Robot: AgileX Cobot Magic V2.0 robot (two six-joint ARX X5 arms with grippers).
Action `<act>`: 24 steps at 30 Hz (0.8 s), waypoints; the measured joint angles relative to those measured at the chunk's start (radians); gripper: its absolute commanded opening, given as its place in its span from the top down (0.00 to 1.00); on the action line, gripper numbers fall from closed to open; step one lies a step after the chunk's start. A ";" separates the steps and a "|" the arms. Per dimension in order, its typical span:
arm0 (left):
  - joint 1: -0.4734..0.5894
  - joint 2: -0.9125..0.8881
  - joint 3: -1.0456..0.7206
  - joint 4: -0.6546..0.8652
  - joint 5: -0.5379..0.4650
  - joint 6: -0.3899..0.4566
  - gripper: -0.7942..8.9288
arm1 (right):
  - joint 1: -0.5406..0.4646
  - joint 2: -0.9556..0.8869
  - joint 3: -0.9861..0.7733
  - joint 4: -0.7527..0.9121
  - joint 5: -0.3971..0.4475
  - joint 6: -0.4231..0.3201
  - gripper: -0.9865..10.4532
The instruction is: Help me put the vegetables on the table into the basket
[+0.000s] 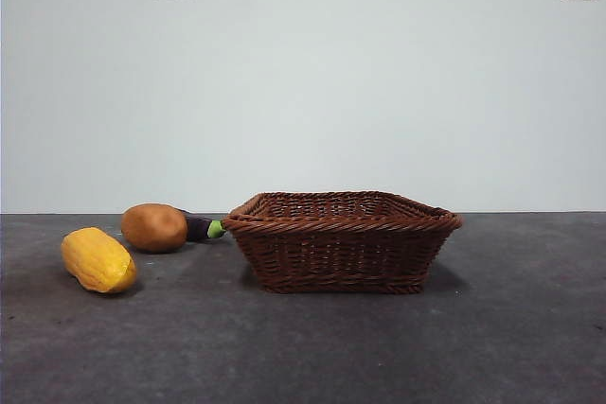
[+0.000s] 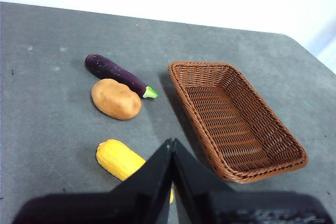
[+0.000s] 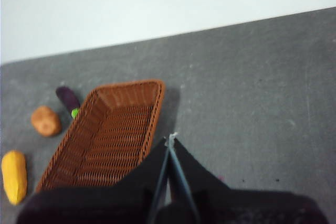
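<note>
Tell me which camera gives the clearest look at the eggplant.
The left wrist view: the whole eggplant shows, lying beside the potato. In the front view the potato hides most of it, leaving the green tip and some purple. The right wrist view shows it small, partly behind the basket rim.

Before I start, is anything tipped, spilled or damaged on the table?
Nothing stands out. The brown woven wicker basket sits upright and empty; the yellow corn cob, brown oval potato and dark purple eggplant lie intact beside it on the dark grey table.
</note>
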 measured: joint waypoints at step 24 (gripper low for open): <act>-0.035 0.111 0.160 -0.114 0.053 0.053 0.30 | 0.000 0.128 0.134 -0.177 -0.069 -0.104 0.36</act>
